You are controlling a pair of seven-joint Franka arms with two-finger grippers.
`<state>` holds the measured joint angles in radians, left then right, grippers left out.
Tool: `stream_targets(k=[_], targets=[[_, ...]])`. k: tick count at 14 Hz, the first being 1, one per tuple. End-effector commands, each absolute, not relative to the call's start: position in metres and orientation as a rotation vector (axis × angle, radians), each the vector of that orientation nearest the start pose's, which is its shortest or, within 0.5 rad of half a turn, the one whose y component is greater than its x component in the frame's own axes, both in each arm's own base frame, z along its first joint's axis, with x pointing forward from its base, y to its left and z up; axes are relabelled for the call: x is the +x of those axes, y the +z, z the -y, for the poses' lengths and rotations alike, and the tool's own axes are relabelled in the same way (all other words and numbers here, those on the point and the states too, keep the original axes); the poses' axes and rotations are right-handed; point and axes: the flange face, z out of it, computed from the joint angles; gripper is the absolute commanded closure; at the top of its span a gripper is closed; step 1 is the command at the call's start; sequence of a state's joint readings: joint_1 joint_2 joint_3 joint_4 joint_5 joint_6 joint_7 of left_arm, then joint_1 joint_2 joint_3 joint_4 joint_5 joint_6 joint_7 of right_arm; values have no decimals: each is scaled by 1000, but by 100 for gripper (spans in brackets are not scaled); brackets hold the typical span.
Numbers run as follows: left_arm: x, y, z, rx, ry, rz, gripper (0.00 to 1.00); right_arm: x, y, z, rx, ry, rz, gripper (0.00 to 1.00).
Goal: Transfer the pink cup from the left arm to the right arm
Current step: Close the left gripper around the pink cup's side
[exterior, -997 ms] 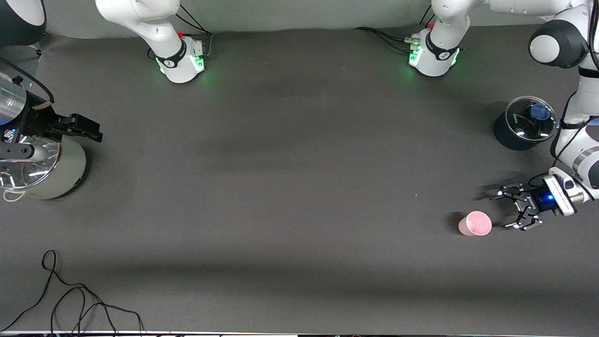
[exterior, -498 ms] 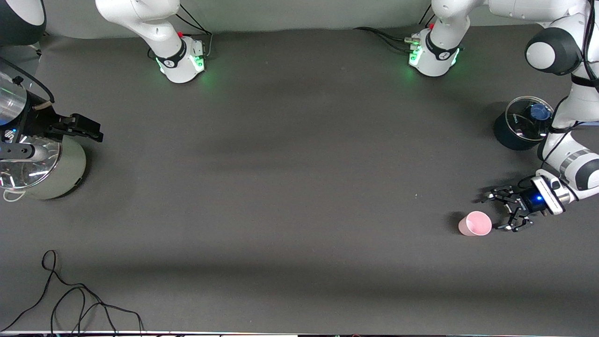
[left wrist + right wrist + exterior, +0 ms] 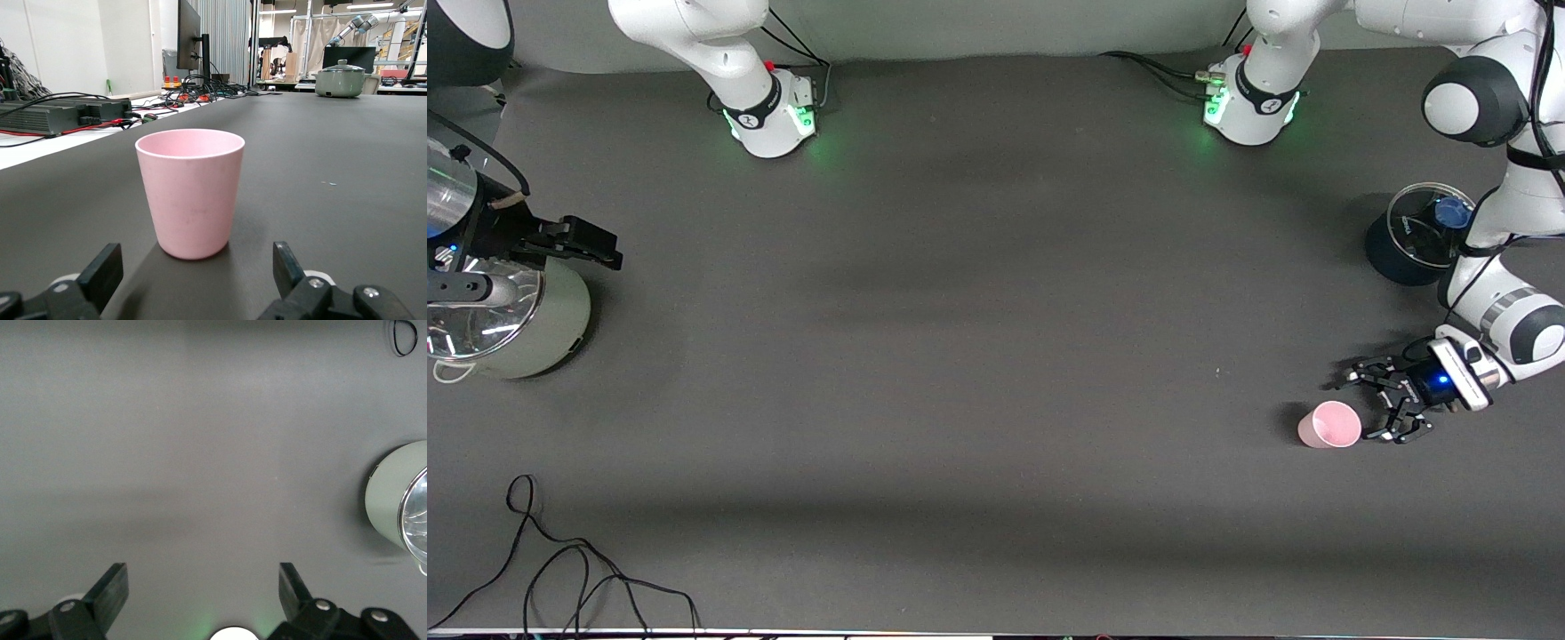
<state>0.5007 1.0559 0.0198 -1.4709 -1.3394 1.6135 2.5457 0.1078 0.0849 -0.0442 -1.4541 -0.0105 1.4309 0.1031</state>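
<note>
One pink cup point(image 3: 1329, 424) stands on the counter point(image 3: 978, 356). There are two lidded pots: a dark blue pot point(image 3: 1414, 238) near the edge at the left arm's end and a pale green pot point(image 3: 534, 324) at the right arm's end. One loose black cable point(image 3: 578, 578) lies by the counter's near edge. Two arms carry one tool each: left tool point(image 3: 1380, 402), right tool point(image 3: 600, 246).

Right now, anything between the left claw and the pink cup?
Nothing: bare table between the open left claw and the cup, per the left wrist view.

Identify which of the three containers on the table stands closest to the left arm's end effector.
The pink cup, upright just ahead of the open left end effector. The dark blue lidded pot stands farther off; the pale green pot sits at the right arm's end.
</note>
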Motion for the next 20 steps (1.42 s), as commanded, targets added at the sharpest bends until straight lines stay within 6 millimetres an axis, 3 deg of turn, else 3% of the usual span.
stream_targets(k=[1, 8, 13, 14, 16, 20], targets=[[612, 55, -215, 1616, 1376, 1158, 0, 564, 621, -33, -3139, 178, -52, 0], [623, 46, -183, 1650, 1359, 1163, 0, 564, 621, -33, -3141, 178, -52, 0], [629, 50, -174, 1644, 1359, 1168, 1, 564, 621, -32, -3140, 178, -52, 0], [629, 50, -175, 1650, 1359, 1170, 9, 564, 621, -32, -3140, 178, -52, 0], [630, 53, -175, 1651, 1357, 1169, 35, 564, 621, -32, -3140, 178, -52, 0], [637, 73, -179, 1676, 1312, 1131, 49, 564, 621, -32, -3140, 178, -54, 0]])
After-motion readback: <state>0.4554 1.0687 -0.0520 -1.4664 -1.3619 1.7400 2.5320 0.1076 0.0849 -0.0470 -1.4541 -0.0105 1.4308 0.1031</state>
